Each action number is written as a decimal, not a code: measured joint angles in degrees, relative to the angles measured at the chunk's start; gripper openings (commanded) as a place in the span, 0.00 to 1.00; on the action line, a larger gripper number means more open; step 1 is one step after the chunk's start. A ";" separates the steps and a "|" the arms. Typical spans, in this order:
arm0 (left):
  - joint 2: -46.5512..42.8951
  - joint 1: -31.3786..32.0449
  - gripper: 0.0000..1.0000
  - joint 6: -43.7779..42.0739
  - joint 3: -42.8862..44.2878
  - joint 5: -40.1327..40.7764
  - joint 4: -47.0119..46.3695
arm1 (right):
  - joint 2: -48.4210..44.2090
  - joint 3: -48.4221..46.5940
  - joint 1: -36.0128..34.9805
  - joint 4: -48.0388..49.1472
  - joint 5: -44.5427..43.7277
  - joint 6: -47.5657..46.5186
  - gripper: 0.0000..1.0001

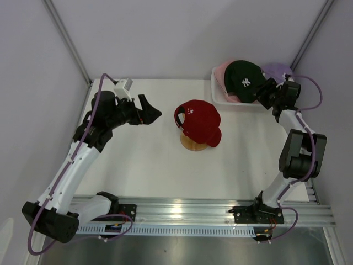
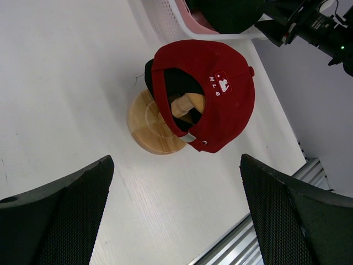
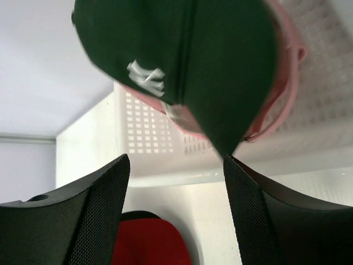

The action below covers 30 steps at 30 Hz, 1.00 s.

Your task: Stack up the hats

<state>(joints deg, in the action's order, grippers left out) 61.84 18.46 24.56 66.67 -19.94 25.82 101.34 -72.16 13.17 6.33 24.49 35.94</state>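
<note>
A red cap [image 1: 199, 120] with a white logo sits on the round wooden stand [image 1: 193, 144] mid-table; the left wrist view shows its back strap [image 2: 212, 99] over the stand [image 2: 150, 126]. A dark green cap [image 1: 244, 80] lies on a pink cap [image 1: 223, 73] in the white basket [image 1: 219, 100], with a lavender cap [image 1: 277, 70] behind. The white cap is out of view. My left gripper [image 1: 150, 114] is open and empty, left of the red cap. My right gripper [image 1: 263, 91] is open at the dark green cap's edge [image 3: 182, 49], the brim tip by its right finger [image 3: 259, 204].
The basket stands at the back right against the wall, its mesh wall facing my right gripper [image 3: 149, 132]. The pink cap's rim [image 3: 288, 83] shows under the dark green one. A metal rail [image 1: 204, 212] runs along the table's near edge.
</note>
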 measured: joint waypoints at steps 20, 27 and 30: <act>0.26 -0.02 0.99 -0.15 0.04 1.73 1.22 | 3.76 0.24 -2.93 1.36 -5.27 -2.49 0.55; 3.17 0.00 1.00 -0.13 0.31 1.46 1.25 | -1.60 0.26 -2.80 -2.25 -10.51 -5.03 0.61; 4.09 -0.02 0.99 -0.13 0.31 1.22 1.27 | -1.81 0.02 -2.54 -2.36 -11.26 -5.25 0.60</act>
<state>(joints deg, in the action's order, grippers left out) 65.93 18.44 24.43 66.98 -18.72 27.09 99.53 -72.14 10.63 3.97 13.23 30.70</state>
